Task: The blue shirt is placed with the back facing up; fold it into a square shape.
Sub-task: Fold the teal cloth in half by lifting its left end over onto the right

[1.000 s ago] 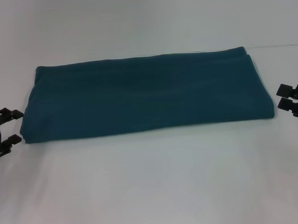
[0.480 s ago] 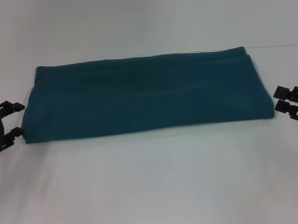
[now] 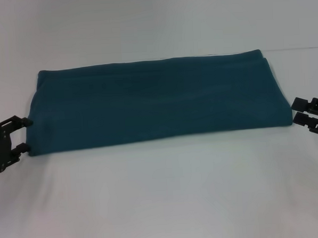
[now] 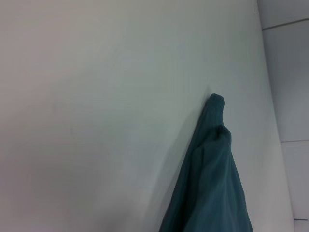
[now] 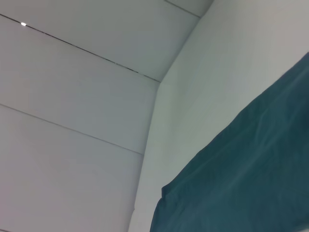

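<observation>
White table (image 3: pixel 163 193), folded blue shirt (image 3: pixel 155 100), left gripper (image 3: pixel 25 134) and right gripper (image 3: pixel 295 111) both spread wide at its ends.

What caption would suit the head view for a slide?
Blue shirt folded into a long band on the white table, left hand and right hand open at its two ends.

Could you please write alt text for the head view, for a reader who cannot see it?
A blue shirt, folded into a long band, lies across a white table. The left claw, open, sits at its left end, and the right claw, open, sits at its right end.
</observation>
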Tool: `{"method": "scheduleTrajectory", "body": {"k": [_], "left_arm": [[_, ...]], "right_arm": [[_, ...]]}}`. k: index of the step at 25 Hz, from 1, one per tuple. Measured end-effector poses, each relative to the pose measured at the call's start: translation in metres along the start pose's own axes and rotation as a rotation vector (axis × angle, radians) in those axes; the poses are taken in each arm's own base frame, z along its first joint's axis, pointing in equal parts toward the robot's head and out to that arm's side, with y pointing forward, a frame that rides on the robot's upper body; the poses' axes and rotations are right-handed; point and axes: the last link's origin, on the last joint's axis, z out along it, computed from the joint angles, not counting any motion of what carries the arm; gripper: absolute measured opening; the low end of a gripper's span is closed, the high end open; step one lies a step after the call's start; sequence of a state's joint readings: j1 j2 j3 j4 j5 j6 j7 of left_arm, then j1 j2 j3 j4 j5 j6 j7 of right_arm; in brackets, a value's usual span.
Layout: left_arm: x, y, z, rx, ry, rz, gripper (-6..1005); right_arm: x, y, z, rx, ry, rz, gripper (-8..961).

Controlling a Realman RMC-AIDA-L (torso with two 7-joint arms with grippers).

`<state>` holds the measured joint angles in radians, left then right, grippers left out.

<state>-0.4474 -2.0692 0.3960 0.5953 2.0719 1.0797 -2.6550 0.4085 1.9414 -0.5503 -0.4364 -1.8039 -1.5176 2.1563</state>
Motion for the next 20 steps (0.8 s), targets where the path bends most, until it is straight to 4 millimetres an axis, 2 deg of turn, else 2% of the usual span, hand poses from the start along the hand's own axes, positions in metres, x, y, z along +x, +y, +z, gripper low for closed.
{"method": "scheduleTrajectory", "body": {"k": [7,14,20], "left_arm": [[0.000,0.004,-0.009,-0.027,-0.033,0.011,706],[-0.003,-0.004,-0.024,-0.035,-0.060,-0.019,707],[-0.006,-0.008,-0.020,-0.021,-0.052,-0.043,707]], "right_arm": [[0.000,-0.001,0.000,0.005,-0.003,0.000,638],[0.000,-0.001,-0.001,0.004,-0.004,0.002,638],[0.000,-0.001,0.000,0.005,-0.006,0.002,637]]}}
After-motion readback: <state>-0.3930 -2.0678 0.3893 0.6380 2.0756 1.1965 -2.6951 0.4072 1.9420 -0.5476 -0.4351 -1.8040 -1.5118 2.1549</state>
